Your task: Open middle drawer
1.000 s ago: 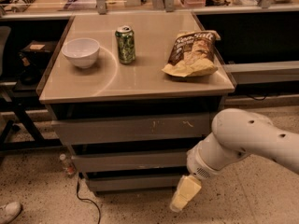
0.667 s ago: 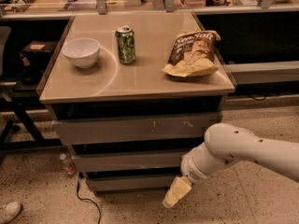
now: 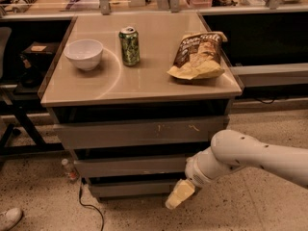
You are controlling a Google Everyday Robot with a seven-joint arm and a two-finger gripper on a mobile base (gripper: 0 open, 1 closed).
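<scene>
The claw (image 3: 179,195) hangs low by the cabinet's near right corner, just below the middle drawer (image 3: 127,166). Can't tell how wide it is. On the worktop (image 3: 144,83): bowl (image 3: 83,53), can (image 3: 129,45), chip bag (image 3: 198,55).

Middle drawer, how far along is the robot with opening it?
Nothing looks done yet: the middle drawer sits shut. In hand: the gripper hangs low, by the right end of the bottom drawer, below the middle front and not on it. Left: bring the gripper up to the middle drawer, get hold of it and pull it out.
</scene>
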